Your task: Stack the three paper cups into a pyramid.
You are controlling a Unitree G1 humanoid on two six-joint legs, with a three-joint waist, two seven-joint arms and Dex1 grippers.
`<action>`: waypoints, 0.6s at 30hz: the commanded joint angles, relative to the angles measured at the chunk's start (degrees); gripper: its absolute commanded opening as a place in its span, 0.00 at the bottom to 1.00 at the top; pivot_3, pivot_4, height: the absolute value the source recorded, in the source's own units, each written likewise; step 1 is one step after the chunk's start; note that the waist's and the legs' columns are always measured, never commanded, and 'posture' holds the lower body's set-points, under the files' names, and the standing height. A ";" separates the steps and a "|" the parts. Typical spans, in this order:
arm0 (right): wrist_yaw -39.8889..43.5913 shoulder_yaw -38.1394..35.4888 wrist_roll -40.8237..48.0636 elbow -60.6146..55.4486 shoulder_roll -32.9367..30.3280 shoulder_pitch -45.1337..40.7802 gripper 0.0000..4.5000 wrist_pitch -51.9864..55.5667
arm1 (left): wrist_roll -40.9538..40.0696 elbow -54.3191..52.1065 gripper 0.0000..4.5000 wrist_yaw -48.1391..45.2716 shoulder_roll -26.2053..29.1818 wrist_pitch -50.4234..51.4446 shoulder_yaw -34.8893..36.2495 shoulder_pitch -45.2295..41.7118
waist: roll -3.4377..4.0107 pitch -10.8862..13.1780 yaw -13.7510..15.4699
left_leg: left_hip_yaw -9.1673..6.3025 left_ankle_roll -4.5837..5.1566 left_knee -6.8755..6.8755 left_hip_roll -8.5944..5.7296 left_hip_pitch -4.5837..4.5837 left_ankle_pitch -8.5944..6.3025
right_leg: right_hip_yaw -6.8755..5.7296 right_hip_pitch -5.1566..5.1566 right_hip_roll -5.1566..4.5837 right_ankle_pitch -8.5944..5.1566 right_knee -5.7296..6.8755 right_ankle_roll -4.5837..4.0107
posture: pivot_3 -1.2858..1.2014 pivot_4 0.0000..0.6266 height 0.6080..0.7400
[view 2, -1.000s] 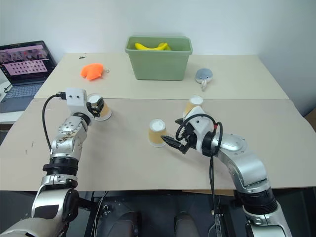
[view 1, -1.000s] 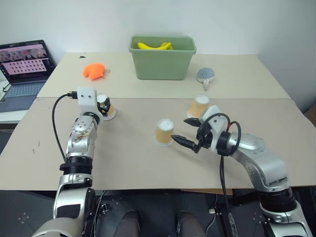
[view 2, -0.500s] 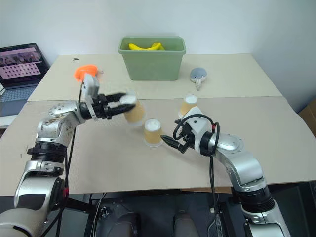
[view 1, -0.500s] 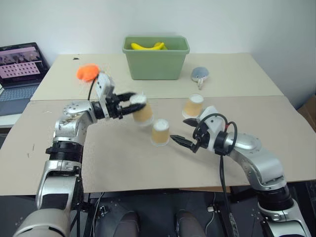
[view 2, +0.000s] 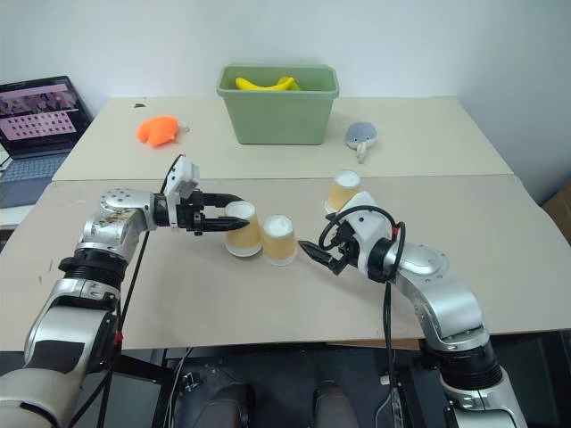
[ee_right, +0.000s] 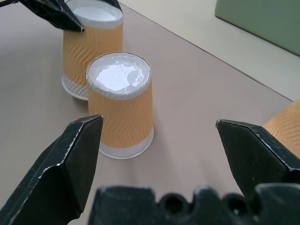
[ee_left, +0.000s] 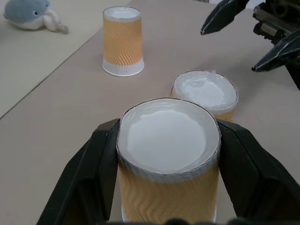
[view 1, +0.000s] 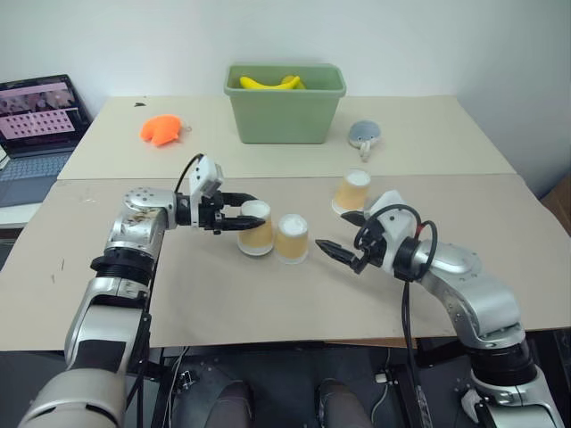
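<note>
Tan-orange and upside down, the cup held by the left gripper [view 1: 239, 222] now sits just beside the middle cup [view 1: 292, 238] on the brown table [view 1: 268, 294]; a second ago that same cup was well off to the left, near the table's seam, and half a second ago it was in the air on its way over. The held cup [ee_left: 168, 164] is clamped between both black fingers around its upper body. Its rim looks to be down on the table, though from the head views I cannot be sure it is fully seated rather than a hair above the surface. The two cups stand close, possibly touching at the base.

That gives the pyramid its bottom row, in my judgement, provided the pair stays snug once the grip lets go. The third cup [view 1: 352, 190] stands apart, behind the right arm, and would be the one to go on top.

The right gripper [view 1: 341, 251] has barely moved: it hovers with its fingers spread wide and empty, just to the right of the middle cup. Further back are the green bin [view 1: 285, 111] with bananas, an orange toy [view 1: 161, 130] and a small grey plush [view 1: 365, 134].
</note>
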 commanded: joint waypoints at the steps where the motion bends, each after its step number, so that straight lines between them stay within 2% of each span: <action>1: -0.32 -2.01 0.43 -2.65 -0.63 -0.50 1.00 -0.61 | 0.99 -0.39 0.57 -1.28 -0.14 -2.82 -0.29 0.64 | 0.00 0.00 -0.06 | 0.00 0.00 0.00 0.00 0.00 0.00 | 0.00 0.00 0.00 0.00 0.00 0.00 | 0.52 0.24 0.94; 17: 0.13 -2.03 0.35 -1.67 -0.98 -1.50 1.00 -0.98 | 2.57 -0.03 0.57 -0.51 -0.23 -6.36 -0.70 3.20 | 0.00 0.00 0.05 | -0.01 0.00 0.02 0.00 0.04 0.00 | 0.00 0.04 -0.01 0.00 0.02 0.00 | 0.52 0.24 0.94; 18: 0.15 -1.98 0.31 -1.52 -0.93 -1.61 1.00 -1.04 | 2.61 0.33 0.68 -0.28 -0.27 -6.59 -0.62 3.19 | 0.00 0.00 0.05 | -0.01 0.00 0.02 0.00 0.04 0.00 | 0.00 0.05 -0.01 0.00 0.02 0.00 | 0.52 0.24 0.94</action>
